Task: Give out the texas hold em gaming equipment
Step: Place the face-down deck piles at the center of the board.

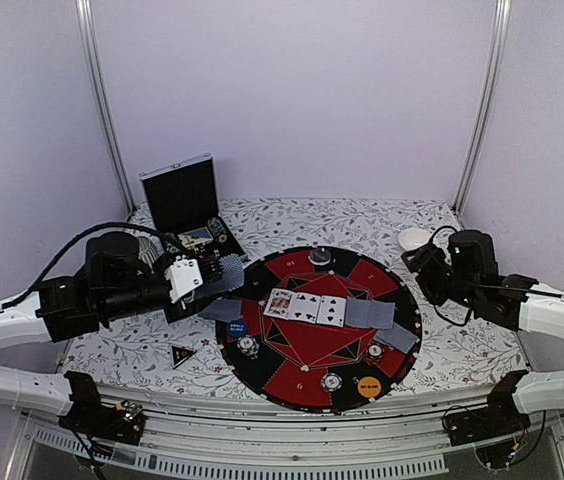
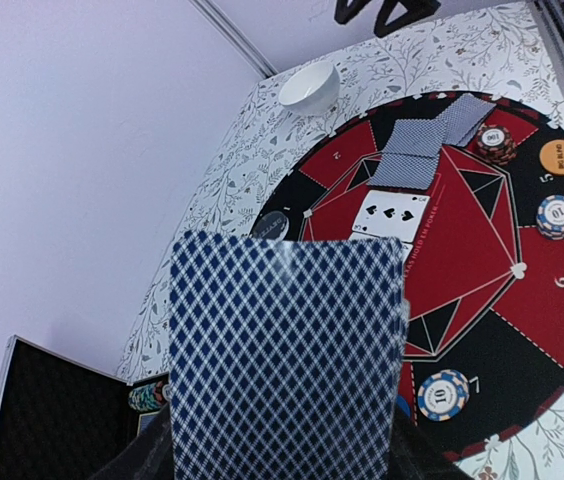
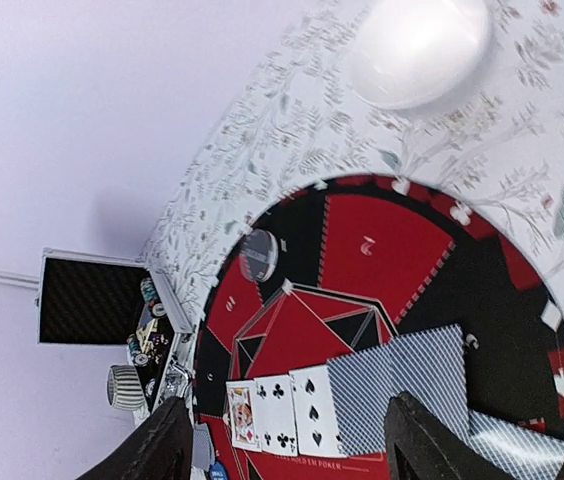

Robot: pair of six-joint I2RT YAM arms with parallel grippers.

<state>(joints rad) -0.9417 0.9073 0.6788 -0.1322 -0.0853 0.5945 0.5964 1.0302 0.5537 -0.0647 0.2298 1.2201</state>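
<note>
Left wrist view is nearly filled by one blue-checked-back playing card. My left pincer grips it by the bottom edge, over the left rim of the round red-and-black mat. My right pincer hangs wide apart and empty above the mat's right side. On the mat I count three face-up cards in a row, three face-down cards beside them, three striped chips, one blue button and one orange button.

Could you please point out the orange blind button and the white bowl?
orange blind button (image 1: 368,386): top external view, centre of its face.
white bowl (image 1: 414,238): top external view, middle of the bowl.
</note>
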